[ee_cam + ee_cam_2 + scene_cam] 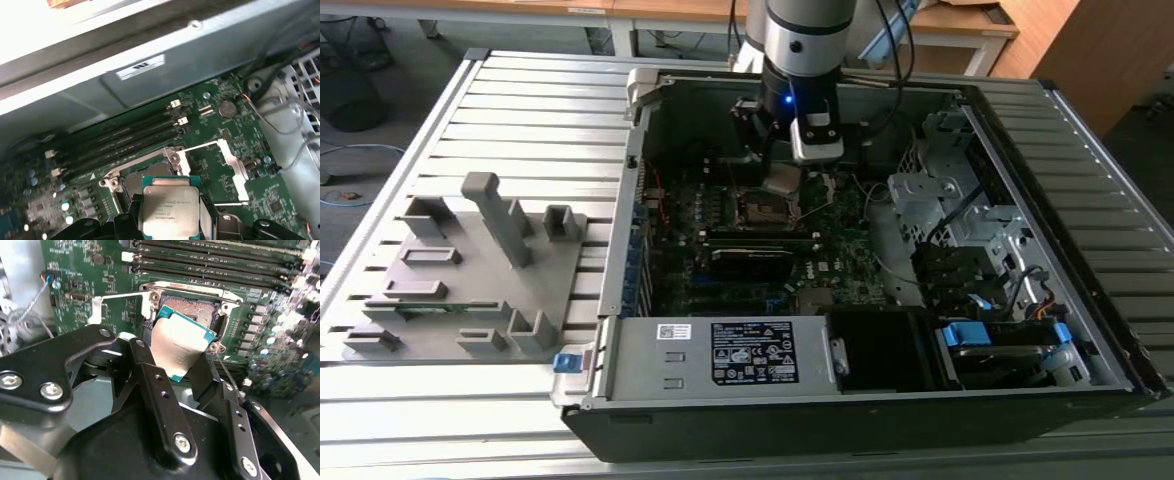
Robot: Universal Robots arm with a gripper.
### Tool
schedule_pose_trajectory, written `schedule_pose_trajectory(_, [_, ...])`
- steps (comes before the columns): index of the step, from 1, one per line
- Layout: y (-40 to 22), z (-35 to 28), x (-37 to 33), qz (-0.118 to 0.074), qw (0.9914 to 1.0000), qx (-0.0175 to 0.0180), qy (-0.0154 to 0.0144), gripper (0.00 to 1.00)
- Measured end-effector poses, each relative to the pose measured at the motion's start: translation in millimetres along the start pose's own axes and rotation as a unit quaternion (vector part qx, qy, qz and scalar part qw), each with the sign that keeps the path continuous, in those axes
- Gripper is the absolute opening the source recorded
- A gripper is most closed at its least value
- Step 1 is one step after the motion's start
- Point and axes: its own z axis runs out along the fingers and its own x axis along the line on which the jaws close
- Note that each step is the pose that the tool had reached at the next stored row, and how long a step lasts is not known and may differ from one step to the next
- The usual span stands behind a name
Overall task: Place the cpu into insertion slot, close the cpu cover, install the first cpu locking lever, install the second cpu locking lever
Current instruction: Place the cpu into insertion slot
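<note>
My gripper (783, 182) hangs inside the open computer case, shut on the cpu (782, 177) by two opposite edges. In both wrist views the cpu (181, 342) (170, 207) is a flat square chip with a dull metallic top, held between black fingers (150, 372). It hovers just above the insertion slot (192, 307) (134, 181), a dark square socket with a silver rim, partly overlapping it and apart from it. The cpu cover (234, 167) (120, 296), a thin silver frame, lies swung open beside the socket.
Long black memory slots (120, 137) run next to the socket. The case wall (165, 75) is close behind them. Loose cables (887, 215) and drive bays (947, 200) fill the exterior view's right. A grey parts fixture (467, 270) sits outside the case on the left.
</note>
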Motion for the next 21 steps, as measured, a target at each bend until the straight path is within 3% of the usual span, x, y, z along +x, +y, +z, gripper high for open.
schedule_pose_trajectory(4, [-0.1,1.2,0.0,0.036,0.99934,0.0006,-0.0032,0.54])
schedule_pose_trajectory(6, [-0.2,1.7,0.0,0.054,0.99852,0.0009,-0.0049,0.54])
schedule_pose_trajectory(9, [-0.2,2.6,0.0,0.082,0.99662,0.0014,-0.0073,0.54])
schedule_pose_trajectory(14, [-0.3,3.9,0.1,0.126,0.99192,0.0021,-0.0113,0.54])
schedule_pose_trajectory(20, [-0.5,5.2,0.1,0.178,0.98386,0.0030,-0.0160,0.54])
schedule_pose_trajectory(21, [-0.5,5.2,0.1,0.179,0.98374,0.0030,-0.0160,0.54])
